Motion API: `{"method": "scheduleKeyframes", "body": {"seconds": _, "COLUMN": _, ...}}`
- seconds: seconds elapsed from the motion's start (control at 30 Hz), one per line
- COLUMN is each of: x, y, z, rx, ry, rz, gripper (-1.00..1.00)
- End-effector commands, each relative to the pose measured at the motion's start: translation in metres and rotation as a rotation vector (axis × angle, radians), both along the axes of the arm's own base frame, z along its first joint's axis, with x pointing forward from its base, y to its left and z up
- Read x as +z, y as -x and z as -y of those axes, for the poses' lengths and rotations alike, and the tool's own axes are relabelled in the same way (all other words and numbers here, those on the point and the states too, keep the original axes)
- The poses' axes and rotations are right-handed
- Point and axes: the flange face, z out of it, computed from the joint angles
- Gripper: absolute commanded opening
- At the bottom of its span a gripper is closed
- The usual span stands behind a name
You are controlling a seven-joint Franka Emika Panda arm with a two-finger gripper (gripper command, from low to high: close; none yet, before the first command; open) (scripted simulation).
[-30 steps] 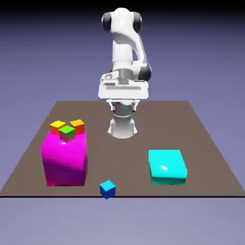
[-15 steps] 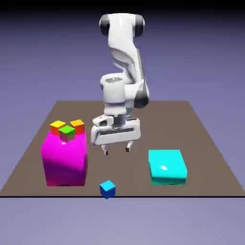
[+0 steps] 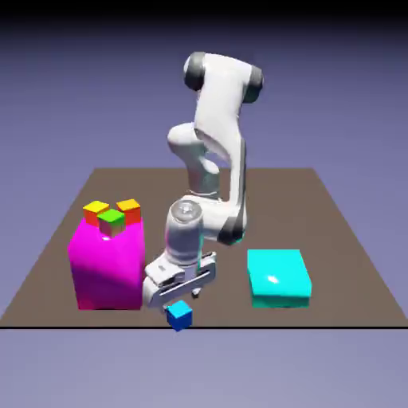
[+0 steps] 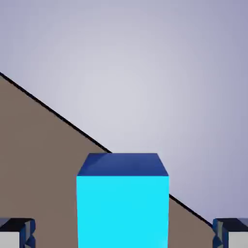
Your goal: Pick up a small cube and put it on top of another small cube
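Currently, the end effector [image 4: 124,232] is wide open, and it holds nothing. In the hand view, its two finger tips [image 4: 18,232] stand at the bottom, one on each side of the blue cube [image 4: 123,210], and both are apart from it. The exterior view shows the hand just behind this cube, turned at a slant. The cube sits at the near edge of the table [image 3: 239,315], between two blocks. On the exterior view's left is the tall magenta block [image 3: 109,267]; on its top there are three small cubes close together: the yellow-topped cube [image 3: 96,213], the orange-topped cube [image 3: 128,211] and, nearer to the camera, the green-topped cube [image 3: 111,222]. On the exterior view's right is the cyan block [image 3: 278,279], which is lower and flatter.
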Motion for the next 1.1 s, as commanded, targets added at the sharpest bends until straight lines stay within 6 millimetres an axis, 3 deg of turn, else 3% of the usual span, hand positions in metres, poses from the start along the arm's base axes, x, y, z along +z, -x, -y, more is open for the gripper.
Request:
{"method": "scheduleKeyframes", "body": {"seconds": 0.0, "x": -0.002, "y": 0.0, "z": 0.0, "rx": 0.0, "ry": 0.0, "rz": 0.0, "gripper": 0.0}}
{"method": "scheduleKeyframes", "body": {"seconds": 0.03, "x": -0.002, "y": 0.0, "z": 0.0, "rx": 0.0, "ry": 0.0, "rz": 0.0, "gripper": -1.0}}
{"method": "scheduleKeyframes", "body": {"seconds": 0.07, "x": -0.002, "y": 0.0, "z": 0.0, "rx": 0.0, "ry": 0.0, "rz": 0.0, "gripper": -1.0}}
{"method": "scheduleKeyframes", "body": {"seconds": 0.2, "x": 0.065, "y": -0.005, "z": -0.004, "rx": 0.0, "ry": 0.0, "rz": 0.0, "gripper": -1.0}}
{"method": "scheduleKeyframes", "body": {"seconds": 0.27, "x": 0.096, "y": -0.024, "z": -0.014, "rx": -0.09, "ry": -0.02, "rz": 0.114, "gripper": -1.0}}
{"method": "scheduleKeyframes", "body": {"seconds": 0.37, "x": 0.143, "y": -0.02, "z": 0.026, "rx": -0.255, "ry": -0.049, "rz": 0.127, "gripper": -1.0}}
{"method": "scheduleKeyframes", "body": {"seconds": 0.53, "x": 0.213, "y": 0.015, "z": 0.105, "rx": -0.515, "ry": -0.068, "rz": 0.101, "gripper": -1.0}}
{"method": "scheduleKeyframes", "body": {"seconds": 0.67, "x": 0.266, "y": 0.061, "z": 0.166, "rx": -0.728, "ry": -0.066, "rz": 0.082, "gripper": -1.0}}
{"method": "scheduleKeyframes", "body": {"seconds": 0.83, "x": 0.328, "y": 0.138, "z": 0.232, "rx": -1.004, "ry": -0.042, "rz": 0.06, "gripper": -1.0}}
{"method": "scheduleKeyframes", "body": {"seconds": 0.9, "x": 0.329, "y": 0.168, "z": 0.248, "rx": -1.035, "ry": 0.0, "rz": 0.0, "gripper": -1.0}}
{"method": "scheduleKeyframes", "body": {"seconds": 0.93, "x": 0.329, "y": 0.168, "z": 0.248, "rx": -1.035, "ry": 0.0, "rz": 0.0, "gripper": -1.0}}
{"method": "scheduleKeyframes", "body": {"seconds": 1.07, "x": 0.263, "y": 0.173, "z": 0.246, "rx": -1.035, "ry": 0.0, "rz": 0.0, "gripper": -1.0}}
